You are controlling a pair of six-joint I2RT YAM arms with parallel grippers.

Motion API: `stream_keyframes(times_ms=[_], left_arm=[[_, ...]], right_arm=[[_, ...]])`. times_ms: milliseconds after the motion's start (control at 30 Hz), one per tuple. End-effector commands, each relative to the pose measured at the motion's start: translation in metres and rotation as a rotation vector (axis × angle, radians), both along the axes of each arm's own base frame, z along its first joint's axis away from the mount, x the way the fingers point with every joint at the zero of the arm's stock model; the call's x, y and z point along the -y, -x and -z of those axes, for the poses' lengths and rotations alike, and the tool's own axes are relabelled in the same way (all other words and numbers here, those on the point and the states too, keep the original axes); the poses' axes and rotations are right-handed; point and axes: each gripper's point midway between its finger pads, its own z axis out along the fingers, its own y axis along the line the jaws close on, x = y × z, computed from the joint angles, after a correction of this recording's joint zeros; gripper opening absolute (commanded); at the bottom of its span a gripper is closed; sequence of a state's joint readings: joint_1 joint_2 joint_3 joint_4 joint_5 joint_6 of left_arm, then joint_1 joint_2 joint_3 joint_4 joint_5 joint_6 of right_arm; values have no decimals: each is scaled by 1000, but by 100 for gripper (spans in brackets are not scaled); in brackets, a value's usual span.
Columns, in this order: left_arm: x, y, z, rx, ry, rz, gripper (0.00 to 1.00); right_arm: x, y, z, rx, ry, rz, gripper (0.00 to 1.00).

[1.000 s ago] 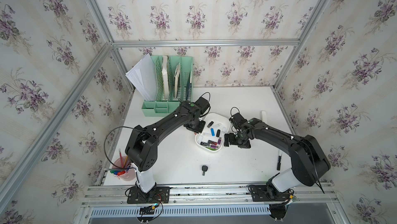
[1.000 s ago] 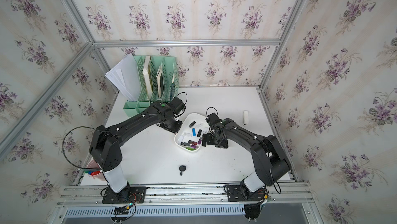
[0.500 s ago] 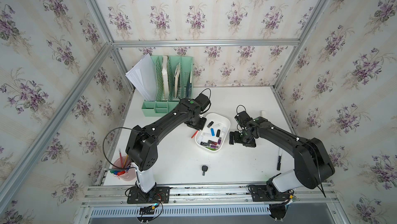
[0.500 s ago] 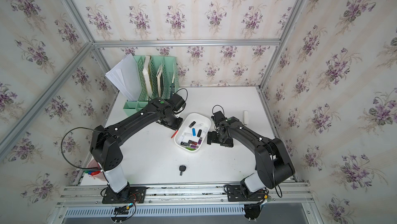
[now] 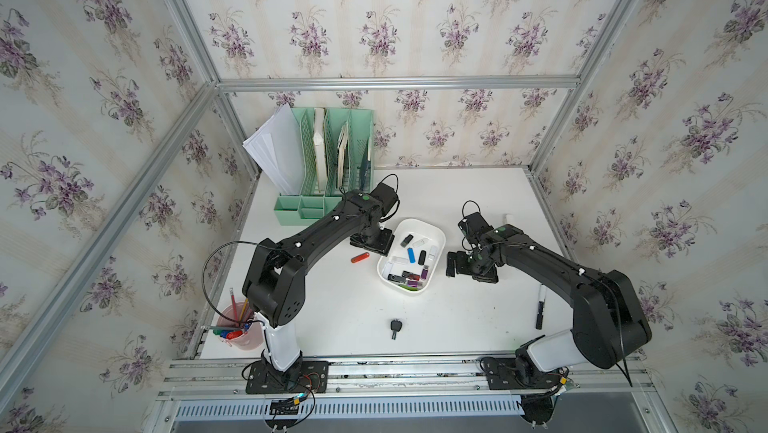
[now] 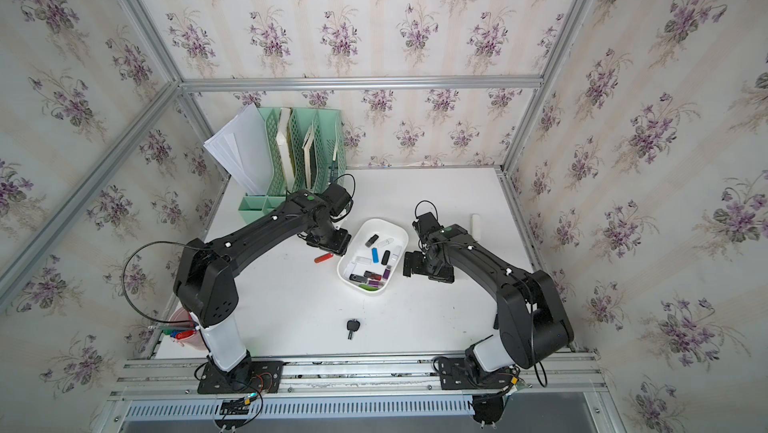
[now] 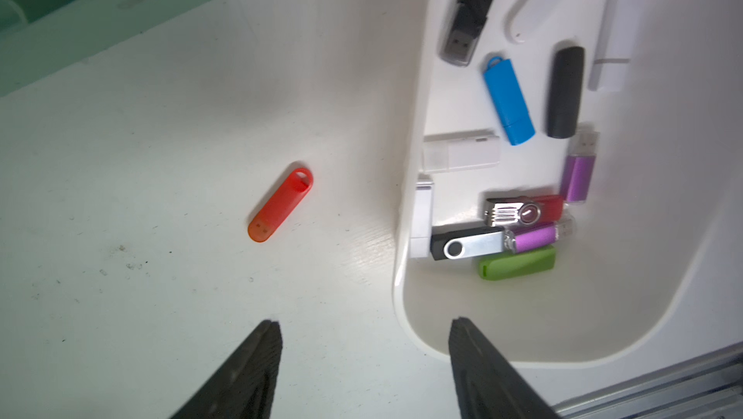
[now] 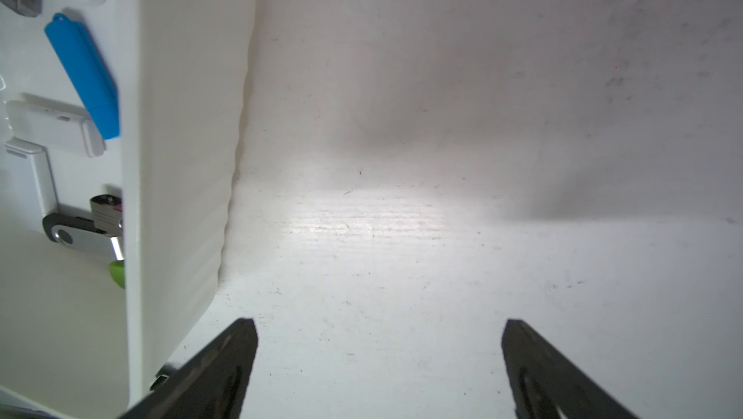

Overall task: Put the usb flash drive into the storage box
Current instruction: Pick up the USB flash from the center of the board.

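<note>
Storage box (image 8: 181, 115) edge-cropped, rt wrist view

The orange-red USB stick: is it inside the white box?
No, the orange-red USB stick lies on the table, just outside the white box.

Both top views look steeply down from high at the front, taking in the whole bench (image 5: 457, 318); each wrist camera hangs close above it, looking down; both wrist views share the storage box (image 7: 398, 288).
</note>
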State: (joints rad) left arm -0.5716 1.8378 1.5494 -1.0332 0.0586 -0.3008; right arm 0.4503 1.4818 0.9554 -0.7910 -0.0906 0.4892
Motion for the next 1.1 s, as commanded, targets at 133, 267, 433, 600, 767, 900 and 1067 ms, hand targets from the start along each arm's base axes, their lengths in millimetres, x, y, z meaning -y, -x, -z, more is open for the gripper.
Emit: stream_keyframes(times_ms=[133,267,433,600,767,900,1067], left_arm=[[-36,-15,38,-28,0,-51,75],[-36,-18,56,-54,1,-43,73],[-37,-24,70,-61,-28,-18,72],[-41,-31,80,-62,-75,21,70],[-41,-34,90,-69,-94,58,68],[-41,-31,97,-84,-92,61,66],[-42,-28,105,-96,-100,59,63]], right_arm=[[6,2,-3,-2,13,-7,100],[8,2,-3,-1,15,-3,100],[10,3,-3,-5,15,-4,100],[11,2,-5,-1,11,0,100],[14,2,-6,1,10,5,100],[15,3,-5,-2,12,7,100],[16,3,-6,-2,11,7,100]])
